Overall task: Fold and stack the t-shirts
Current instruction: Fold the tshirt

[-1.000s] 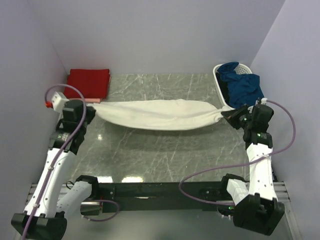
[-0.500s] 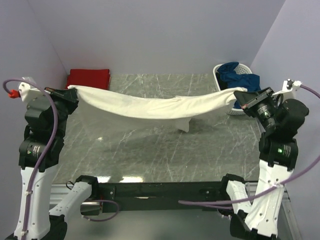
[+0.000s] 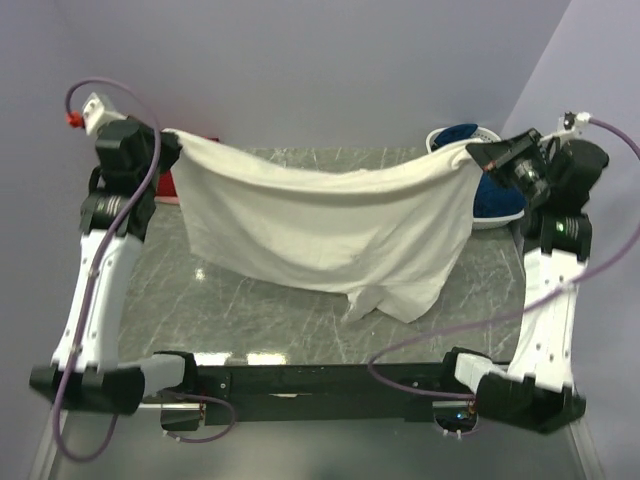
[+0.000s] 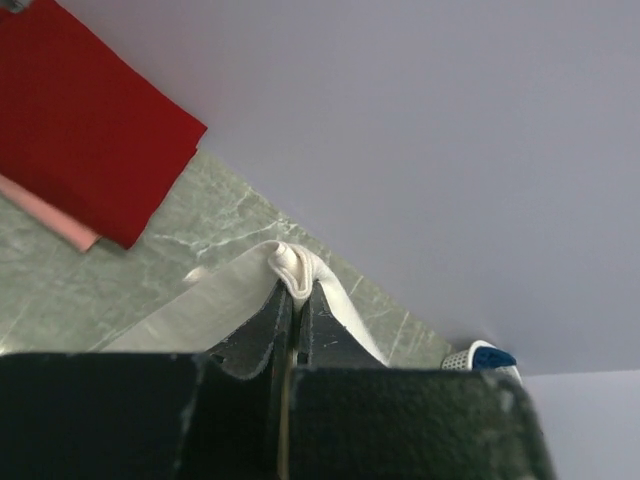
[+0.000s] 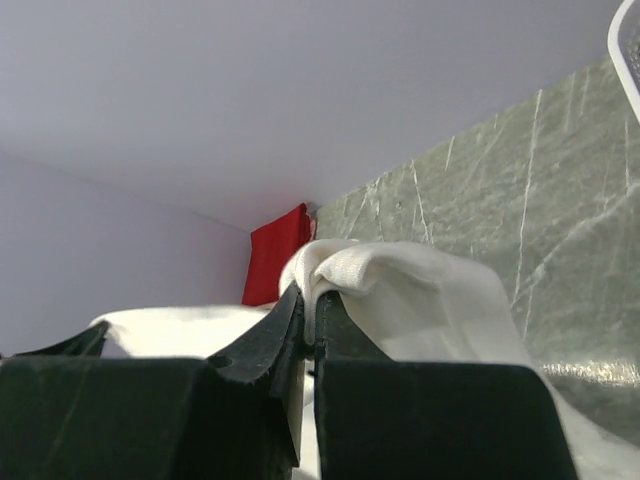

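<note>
- The left gripper (image 3: 171, 140) and right gripper (image 3: 477, 153) are each pinching a corner of the cream t-shirt (image 3: 330, 225)
- It is hanging spread above the bench (image 3: 255, 312)

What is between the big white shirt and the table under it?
Nothing visible. The cream shirt hangs from the left hand and right hand over the table. The red shirt and the basket sit off at the far corners.
</note>
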Robot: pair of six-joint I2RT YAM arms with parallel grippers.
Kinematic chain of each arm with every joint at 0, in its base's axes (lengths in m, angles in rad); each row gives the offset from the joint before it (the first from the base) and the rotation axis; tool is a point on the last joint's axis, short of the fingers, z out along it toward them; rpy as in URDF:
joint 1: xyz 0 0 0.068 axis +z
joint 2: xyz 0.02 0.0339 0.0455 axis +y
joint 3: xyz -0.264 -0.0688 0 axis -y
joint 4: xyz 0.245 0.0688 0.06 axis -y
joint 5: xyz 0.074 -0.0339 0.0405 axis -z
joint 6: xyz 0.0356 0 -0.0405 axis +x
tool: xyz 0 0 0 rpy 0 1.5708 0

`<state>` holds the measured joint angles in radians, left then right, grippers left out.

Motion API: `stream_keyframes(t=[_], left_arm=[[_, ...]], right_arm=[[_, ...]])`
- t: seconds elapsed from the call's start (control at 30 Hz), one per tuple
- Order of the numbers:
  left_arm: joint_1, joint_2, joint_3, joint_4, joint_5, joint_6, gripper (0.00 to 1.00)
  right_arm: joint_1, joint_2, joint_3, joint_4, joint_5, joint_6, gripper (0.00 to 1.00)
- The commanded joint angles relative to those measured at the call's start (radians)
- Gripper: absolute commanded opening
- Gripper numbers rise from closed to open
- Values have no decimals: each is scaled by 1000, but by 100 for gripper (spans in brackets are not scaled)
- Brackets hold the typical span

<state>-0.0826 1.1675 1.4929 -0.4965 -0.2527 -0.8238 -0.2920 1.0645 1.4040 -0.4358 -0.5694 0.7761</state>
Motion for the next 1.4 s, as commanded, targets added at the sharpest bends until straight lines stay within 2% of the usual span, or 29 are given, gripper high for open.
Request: stream_keyframes(t=[0.0, 0.1, 0.13, 0.2, 0.23, 0.3, 0.4, 0.6, 0.63, 0.83, 1.0, 1.1, 1.23, 1.37], left_arm=[[43, 162, 101, 200, 95, 26, 0], [69, 333, 251, 239, 164, 29, 0], [73, 377, 351, 234, 173, 31, 0], [80, 482, 456, 216, 210, 37, 0], [114, 512, 545, 210, 217, 40, 0], [133, 555, 616, 193, 236, 46, 0], [150, 531, 587, 214, 244, 46, 0], [195, 367, 258, 282, 279, 35, 0], [198, 345, 160, 303, 289, 34, 0], [198, 221, -236, 349, 329, 5, 0], [198, 127, -610, 378, 310, -80, 0], [198, 100, -774, 368, 267, -149, 0], [199, 63, -905, 345, 216, -195, 0], [198, -38, -968, 265, 142, -216, 1]], right_arm=[[8, 159, 135, 170, 3, 26, 0], [40, 279, 271, 204, 31, 34, 0], [63, 307, 312, 204, 45, 31, 0], [82, 374, 442, 184, 91, 16, 0], [94, 391, 479, 166, 106, 8, 0], [102, 405, 538, 161, 140, -1, 0], [100, 372, 489, 177, 160, -1, 0], [102, 253, 206, 256, 145, 28, 0], [102, 235, 158, 281, 131, 32, 0], [102, 105, -256, 290, 146, 35, 0], [102, 0, -545, 279, 155, 28, 0], [97, -15, -718, 261, 152, 16, 0], [65, -12, -893, 218, 155, -18, 0], [2, -67, -958, 141, 180, -55, 0]])
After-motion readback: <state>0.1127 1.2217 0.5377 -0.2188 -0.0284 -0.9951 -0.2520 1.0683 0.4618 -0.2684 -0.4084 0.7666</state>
